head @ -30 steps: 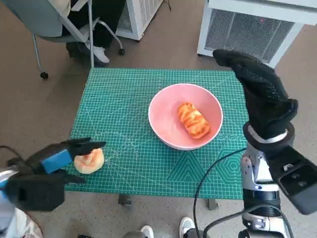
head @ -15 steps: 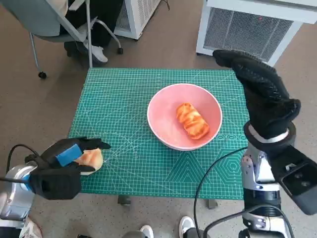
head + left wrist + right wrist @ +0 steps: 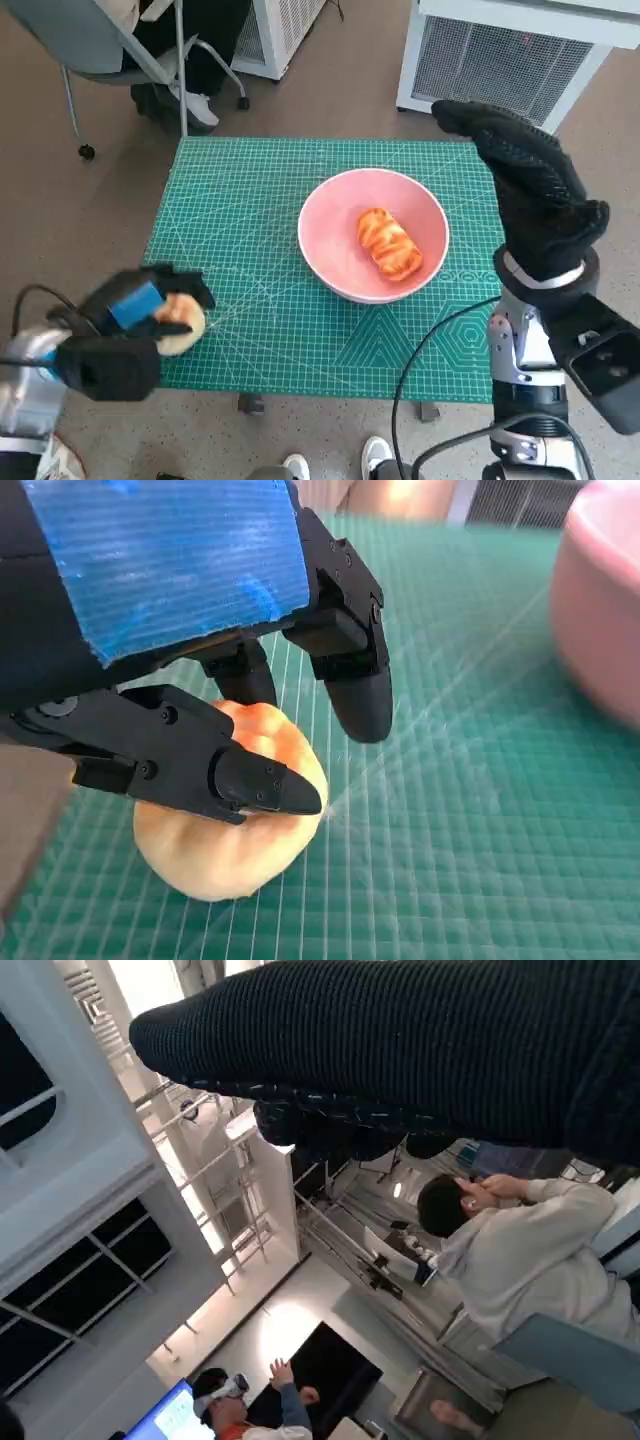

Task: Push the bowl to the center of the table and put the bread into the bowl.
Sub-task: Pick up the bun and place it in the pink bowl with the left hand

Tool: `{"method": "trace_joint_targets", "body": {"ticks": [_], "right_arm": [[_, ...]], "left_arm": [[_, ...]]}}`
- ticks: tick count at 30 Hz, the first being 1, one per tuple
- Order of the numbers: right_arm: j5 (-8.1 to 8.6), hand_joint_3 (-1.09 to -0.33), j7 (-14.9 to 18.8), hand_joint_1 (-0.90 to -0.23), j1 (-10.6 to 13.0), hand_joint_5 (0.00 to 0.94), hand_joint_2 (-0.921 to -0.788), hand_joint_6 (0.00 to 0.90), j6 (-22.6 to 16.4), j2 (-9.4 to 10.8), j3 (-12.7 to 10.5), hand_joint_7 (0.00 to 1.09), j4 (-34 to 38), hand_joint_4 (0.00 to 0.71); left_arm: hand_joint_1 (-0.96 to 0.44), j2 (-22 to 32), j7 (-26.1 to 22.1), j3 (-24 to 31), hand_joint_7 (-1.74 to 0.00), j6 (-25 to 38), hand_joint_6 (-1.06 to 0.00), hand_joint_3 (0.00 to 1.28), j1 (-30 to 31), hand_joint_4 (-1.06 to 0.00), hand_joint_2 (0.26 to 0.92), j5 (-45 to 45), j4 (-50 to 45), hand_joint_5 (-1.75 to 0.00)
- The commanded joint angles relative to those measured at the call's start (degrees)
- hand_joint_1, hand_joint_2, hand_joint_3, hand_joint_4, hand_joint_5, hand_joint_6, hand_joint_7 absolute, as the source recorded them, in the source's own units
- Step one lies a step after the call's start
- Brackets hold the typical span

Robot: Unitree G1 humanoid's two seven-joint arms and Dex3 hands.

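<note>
The pink bowl (image 3: 326, 232) stands a little right of the middle of the green mat (image 3: 240, 200), and a striped bread roll (image 3: 390, 243) lies inside it. A second, pale bread (image 3: 184, 330) sits on the mat's front left corner. My left hand (image 3: 125, 325) is folded down over that bread. In the left wrist view the left hand (image 3: 180, 590) has its thumb lying across the bread (image 3: 230, 855) and a finger touching behind it, with the bowl (image 3: 605, 600) off to the side. My right hand (image 3: 530, 185) is raised over the table's right edge, fingers together, holding nothing.
A wheeled chair (image 3: 110, 50) and a person's legs stand beyond the back left corner. White cabinets (image 3: 510, 50) line the back. A black cable (image 3: 430, 345) loops by the front right edge. People (image 3: 520, 1250) appear in the right wrist view under the glove (image 3: 400, 1040).
My left hand has come in over the pale bread and its fingers have folded down around it. The bowl, its roll and the right hand have kept their places.
</note>
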Motion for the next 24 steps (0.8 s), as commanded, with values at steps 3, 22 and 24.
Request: {"method": "trace_joint_targets", "body": {"ticks": [3,22,24], "right_arm": [[-0.93,-0.791,0.16,-0.578,0.24,0.57,-0.921,-0.001,-0.16,-0.29,-0.02,0.8,0.54,-0.001],[-0.86,-0.789,0.39,-0.597,-0.43,0.574,-0.921,-0.001,-0.91,-0.2,0.06,0.79,1.98,-0.001],[-0.98,-0.788,0.31,-0.597,-0.23,0.574,-0.921,-0.001,-0.93,-0.2,0.12,0.79,1.73,-0.001]], "left_arm": [[0.0,-0.45,0.64,2.85,-1.25,3.53,-0.64,0.13,-9.46,-0.54,0.92,-3.27,-7.95,-1.24],[0.0,-8.8,0.4,-8.85,-1.25,0.77,-0.64,0.11,-37.38,-0.58,0.92,0.04,-2.7,-1.2],[0.0,-10.14,0.03,-10.51,-1.26,-0.49,-0.64,0.11,-40.16,-0.58,0.92,0.47,-0.55,-1.19]]}}
